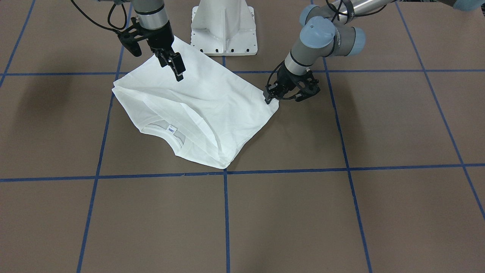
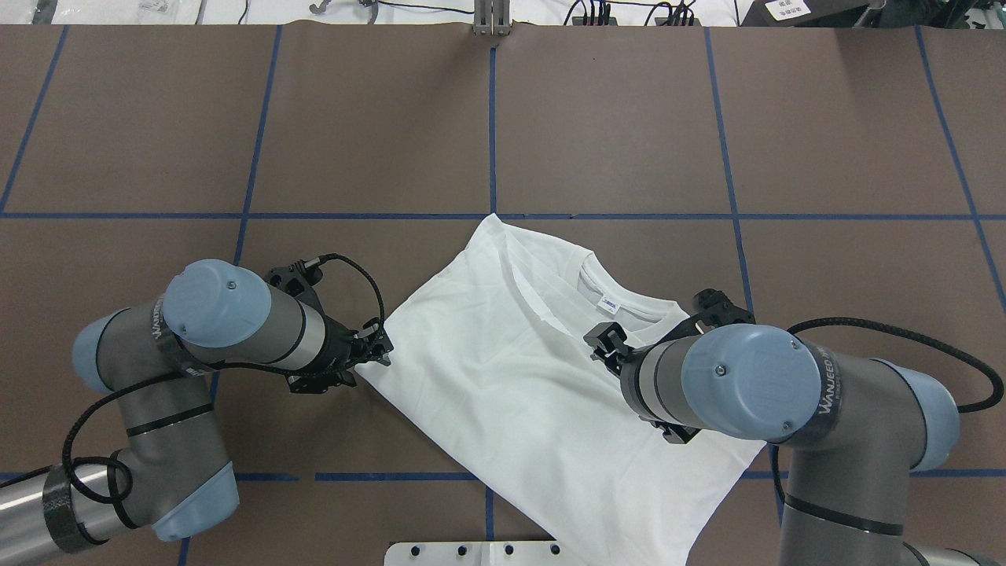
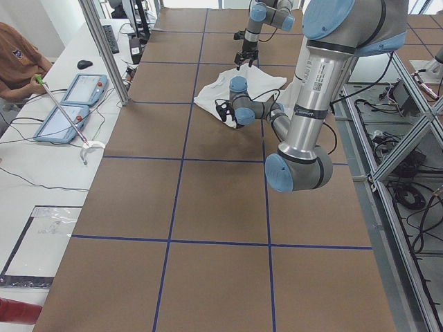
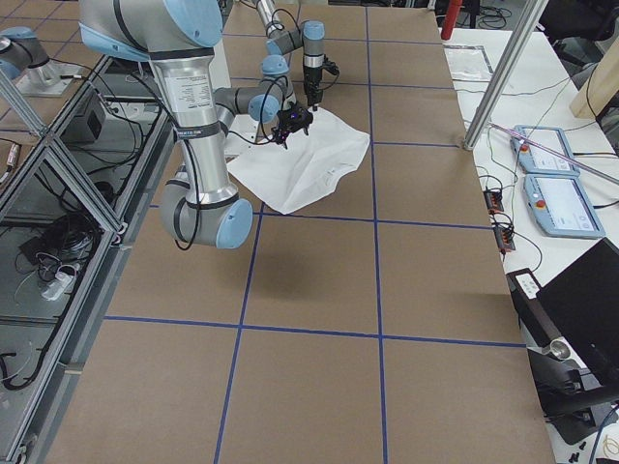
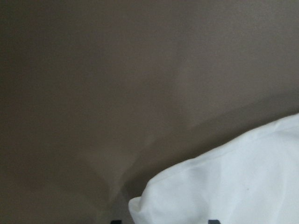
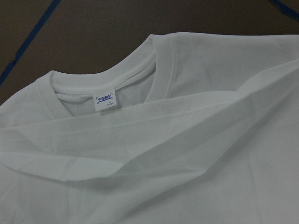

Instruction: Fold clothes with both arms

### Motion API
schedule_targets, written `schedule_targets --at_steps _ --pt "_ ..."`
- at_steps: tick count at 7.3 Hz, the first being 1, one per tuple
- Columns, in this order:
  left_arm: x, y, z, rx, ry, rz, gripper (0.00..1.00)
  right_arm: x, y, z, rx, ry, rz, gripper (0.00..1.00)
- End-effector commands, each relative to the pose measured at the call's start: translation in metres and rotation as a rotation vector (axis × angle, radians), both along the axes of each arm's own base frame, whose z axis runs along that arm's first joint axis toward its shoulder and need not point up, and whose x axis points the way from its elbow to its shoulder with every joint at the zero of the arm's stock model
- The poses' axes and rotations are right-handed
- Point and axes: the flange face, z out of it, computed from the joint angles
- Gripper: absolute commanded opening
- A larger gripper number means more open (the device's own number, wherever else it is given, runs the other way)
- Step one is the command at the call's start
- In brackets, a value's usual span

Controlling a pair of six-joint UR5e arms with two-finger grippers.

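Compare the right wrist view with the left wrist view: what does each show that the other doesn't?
Only the right wrist: the T-shirt's ribbed collar, its neck label, a long fold and blue tape. Only the left wrist: one rounded shirt corner against a wide stretch of bare table. Both: white fabric lying on the brown surface.

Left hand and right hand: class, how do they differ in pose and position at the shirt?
The left hand points down, at a corner of the T-shirt; the right hand points down too. The left hand sits at the cloth's edge; the right hand is over its body. Both are black.
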Motion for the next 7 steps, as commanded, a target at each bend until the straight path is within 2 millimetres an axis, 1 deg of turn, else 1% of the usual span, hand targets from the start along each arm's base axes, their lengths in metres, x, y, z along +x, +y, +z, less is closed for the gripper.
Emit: schedule_targets --at_steps 1,2,3,4,5,6,7 --pt "-0.002 0.001 0.009 -0.004 -0.013 0.002 0.0 0.0 -0.001 0.0 -0.002 0.002 0.001 1.0" --pt "-0.003 0.0 0.011 0.002 -0.017 0.003 0.0 0.0 -0.001 0.0 -0.001 0.0 0.001 1.0" --pt "-0.006 -0.006 0.011 0.009 -0.019 -0.005 0.0 0.0 -0.001 -0.003 0.0 -0.004 0.001 1.0" --pt "-0.015 -0.024 0.016 0.024 -0.034 -0.043 0.0 0.0 -0.002 -0.003 0.0 -0.004 0.002 1.0" --pt "-0.031 -0.05 0.012 0.109 -0.038 -0.042 0.0 0.001 -0.002 -0.004 0.001 -0.005 0.005 1.0" --pt "-0.052 -0.097 -0.003 0.188 -0.038 -0.077 0.0 0.001 -0.003 -0.005 -0.002 -0.016 0.012 1.0" --pt "-0.055 -0.156 -0.016 0.227 -0.053 -0.122 0.0 0.0 -0.003 -0.011 0.0 -0.026 0.013 1.0"
